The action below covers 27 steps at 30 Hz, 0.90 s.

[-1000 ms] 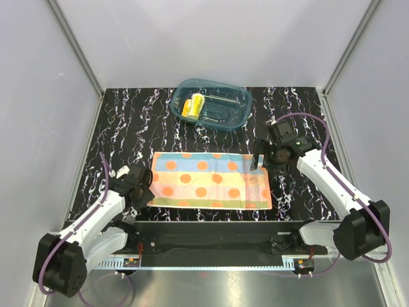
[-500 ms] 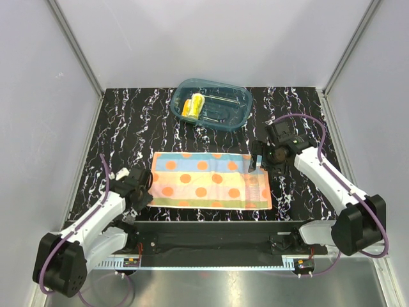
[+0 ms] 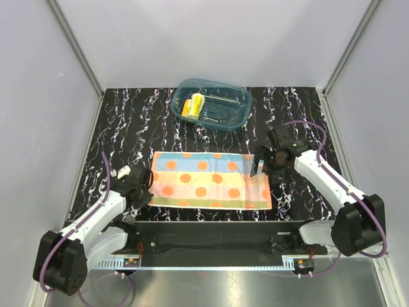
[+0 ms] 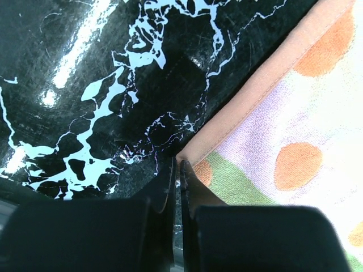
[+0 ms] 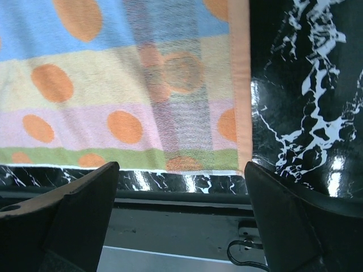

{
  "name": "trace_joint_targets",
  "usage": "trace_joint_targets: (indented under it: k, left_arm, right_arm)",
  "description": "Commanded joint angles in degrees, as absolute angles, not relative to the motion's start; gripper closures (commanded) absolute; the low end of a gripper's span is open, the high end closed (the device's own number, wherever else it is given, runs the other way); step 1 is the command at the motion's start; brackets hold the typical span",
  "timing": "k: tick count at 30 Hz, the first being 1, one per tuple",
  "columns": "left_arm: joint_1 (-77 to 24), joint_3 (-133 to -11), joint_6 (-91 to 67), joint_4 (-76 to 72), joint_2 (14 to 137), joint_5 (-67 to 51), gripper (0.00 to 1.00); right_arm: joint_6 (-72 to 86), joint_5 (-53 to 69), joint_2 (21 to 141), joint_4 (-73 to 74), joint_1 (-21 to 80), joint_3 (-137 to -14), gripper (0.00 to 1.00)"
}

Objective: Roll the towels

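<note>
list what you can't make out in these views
Left wrist: whether the shut left gripper pinches the dotted towel at its corner; its fingers cover the contact.
Top: yellow towel markings, too small inside the tub.
Right wrist: right gripper finger bases, cut off by bottom edge.

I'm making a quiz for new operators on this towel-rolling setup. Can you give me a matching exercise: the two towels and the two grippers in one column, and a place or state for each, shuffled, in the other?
Column A
1. dotted towel
2. yellow towel
3. left gripper
4. right gripper

Column B
a. lying inside the teal tub
b. open, over the dotted towel's right end
c. spread flat on the table
d. shut, at the dotted towel's near left corner

Pairs: 1-c, 2-a, 3-d, 4-b
</note>
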State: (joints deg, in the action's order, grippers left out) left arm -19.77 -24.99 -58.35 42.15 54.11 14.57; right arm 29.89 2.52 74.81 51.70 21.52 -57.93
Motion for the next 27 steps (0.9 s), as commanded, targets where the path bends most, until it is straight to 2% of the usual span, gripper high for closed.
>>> trace_joint_targets:
  k: [1, 7, 9, 13, 17, 22, 25, 27]
  left_arm:
    - [-19.51, -25.66, -56.69, 39.38, 53.53, 13.28, 1.0]
    - [-19.51, -25.75, -55.02, 38.41, 53.44, 11.96, 1.0]
    - [-19.51, -25.66, -54.76, 37.71, 53.17, 11.69, 1.0]
    - [-19.51, -25.58, -54.05, 37.27, 53.17, 10.9, 1.0]
    - [-19.51, -25.4, -53.7, 36.91, 53.09, 10.63, 1.0]
    - [-19.51, -24.79, -53.7, 35.77, 53.7, 10.46, 1.0]
    - [-19.51, -24.96, -53.61, 35.77, 53.88, 10.37, 1.0]
    - [-19.51, -25.31, -53.61, 36.3, 53.79, 10.63, 1.0]
  right_arm:
    - [36.29, 0.97, 70.59, 52.03, 19.08, -54.5, 0.0]
    - [44.2, 2.9, 63.02, 50.54, 17.49, -43.96, 0.0]
    - [46.48, 4.04, 62.32, 49.92, 17.32, -40.44, 0.08]
    - [49.65, 5.01, 59.77, 48.43, 16.96, -35.08, 0.14]
    - [50.45, 3.96, 59.5, 47.9, 16.96, -33.66, 0.21]
    - [49.83, 2.2, 61.78, 46.59, 16.96, -32.61, 0.37]
    - [49.83, 2.55, 62.84, 44.92, 17.05, -31.73, 0.41]
    - [49.83, 2.29, 63.19, 45.09, 16.96, -31.9, 0.48]
